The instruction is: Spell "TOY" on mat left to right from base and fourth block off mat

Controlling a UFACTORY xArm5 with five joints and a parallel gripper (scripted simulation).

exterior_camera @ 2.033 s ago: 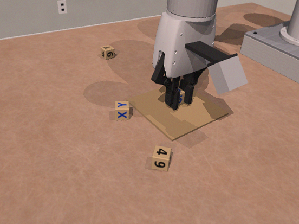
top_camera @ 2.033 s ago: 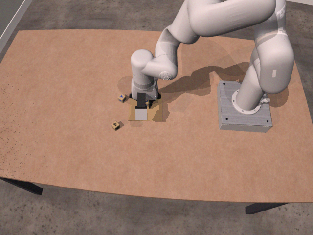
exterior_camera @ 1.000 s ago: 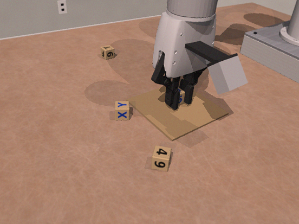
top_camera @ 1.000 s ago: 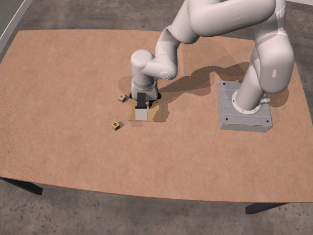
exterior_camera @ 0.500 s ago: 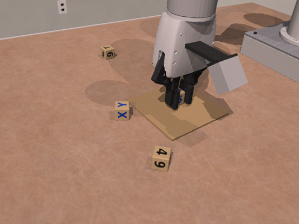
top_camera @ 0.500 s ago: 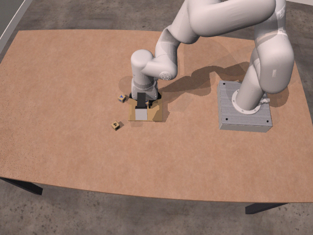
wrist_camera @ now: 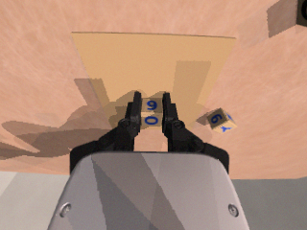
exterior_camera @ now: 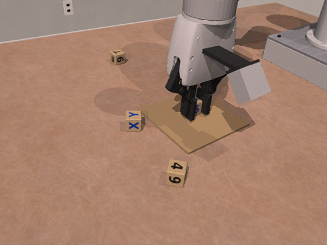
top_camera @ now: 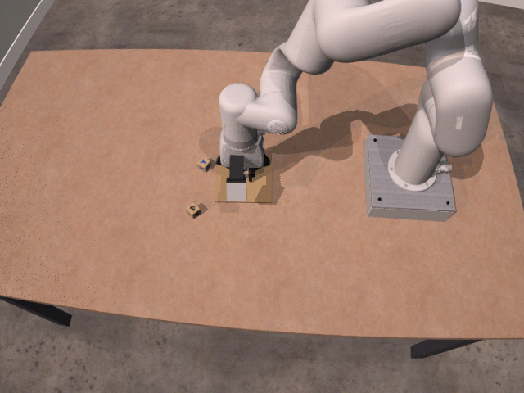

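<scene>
My gripper point(exterior_camera: 198, 115) point(wrist_camera: 152, 101) is shut on a wooden block point(exterior_camera: 197, 106) point(wrist_camera: 152, 113) with a blue O on top and a blue 9 or 6 on one side. It is low over the mat point(top_camera: 262, 195) point(exterior_camera: 211, 133) point(wrist_camera: 144, 57); whether the block touches the mat is hidden. The Y block point(top_camera: 203, 164) point(exterior_camera: 133, 120) point(wrist_camera: 222, 121), blue Y up, lies off the mat near one corner, turned. The 4 block point(top_camera: 193, 210) point(exterior_camera: 176, 173), black 4 up, lies off the mat. Another block point(exterior_camera: 117, 57), with a black T or 1 on top, lies farther off.
The arm's grey base point(top_camera: 408, 207) point(exterior_camera: 303, 67) stands on the table beyond the mat. A grey panel point(top_camera: 236, 190) point(exterior_camera: 250, 82) on a black bracket sticks out from the wrist over the mat. In the top view the arm hides the farther block.
</scene>
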